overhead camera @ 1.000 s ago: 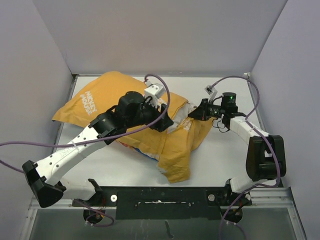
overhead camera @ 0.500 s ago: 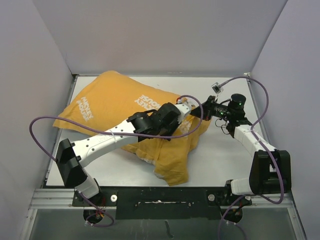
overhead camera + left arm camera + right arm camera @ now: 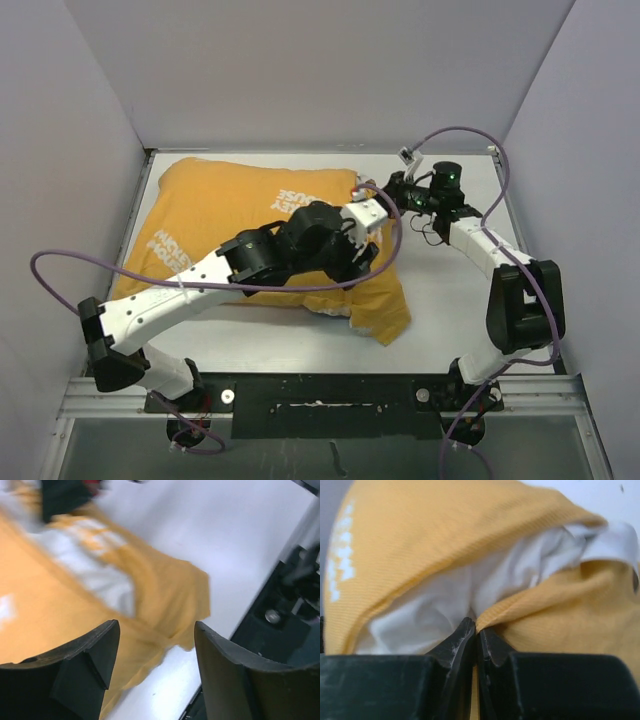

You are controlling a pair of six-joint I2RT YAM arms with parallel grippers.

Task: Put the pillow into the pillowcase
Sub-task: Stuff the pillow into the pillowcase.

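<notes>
The mustard-yellow pillowcase (image 3: 230,215) lies plump across the table's left and middle, its white lettering facing up. Inside its mouth the white pillow (image 3: 445,600) shows, and it appears again in the left wrist view as a blurred white patch (image 3: 107,582) under the yellow cloth. My right gripper (image 3: 477,627) is shut on the yellow hem of the mouth, at the case's far right corner (image 3: 382,186). My left gripper (image 3: 157,650) hangs open above the case's near right flap (image 3: 362,268), with nothing between its fingers.
Grey walls close in the table on the left, back and right. Purple cables (image 3: 440,135) loop over both arms. A black rail (image 3: 330,395) with the arm bases runs along the near edge. White tabletop (image 3: 450,320) lies right of the case.
The pillowcase has been drawn toward the back and now lies flatter and fuller. My right gripper moved back with the hem. My left gripper withdrew from the mouth and stands open.
</notes>
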